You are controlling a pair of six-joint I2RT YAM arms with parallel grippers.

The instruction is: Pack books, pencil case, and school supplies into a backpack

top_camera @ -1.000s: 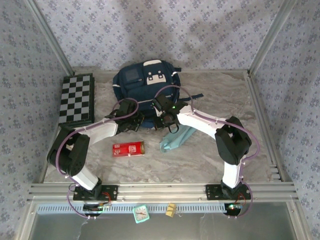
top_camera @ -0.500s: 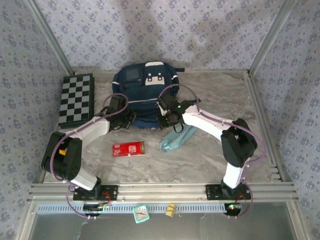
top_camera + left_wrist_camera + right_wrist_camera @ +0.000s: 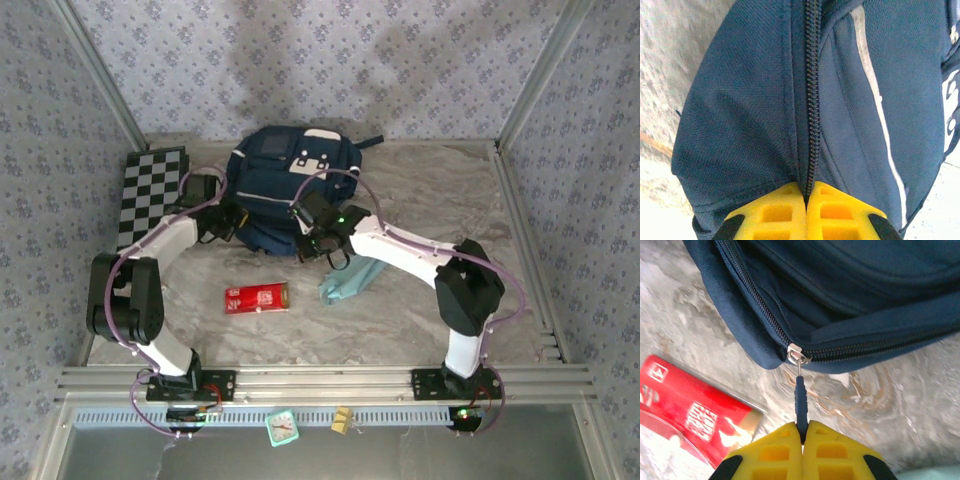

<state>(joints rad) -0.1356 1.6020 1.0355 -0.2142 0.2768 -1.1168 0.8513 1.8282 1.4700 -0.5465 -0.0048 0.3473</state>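
The navy backpack point(image 3: 290, 180) lies at the back of the table. My left gripper point(image 3: 233, 222) is at its left side, shut on the fabric along the closed zip point(image 3: 812, 100), yellow fingertips point(image 3: 785, 200) pressed together. My right gripper point(image 3: 312, 243) is at the backpack's near edge point(image 3: 840, 290), shut on the dark zip pull point(image 3: 800, 397) hanging from the metal slider point(image 3: 796, 356). The red box point(image 3: 256, 297) lies on the table in front, also at the lower left in the right wrist view point(image 3: 685, 410). The teal pencil case point(image 3: 350, 280) lies under the right forearm. The books are out of view.
A black-and-white chequered board point(image 3: 150, 195) lies at the left, close to the left wrist. Metal frame rails point(image 3: 320, 380) and patterned walls enclose the marble table point(image 3: 420, 190). A small teal clock point(image 3: 283, 427) and a yellow bit point(image 3: 342, 420) sit below the front rail.
Both grippers have moved left, staying shut. The right one has travelled left along the backpack's near edge with the zip pull. The left one has drawn toward the board, and the backpack has shifted.
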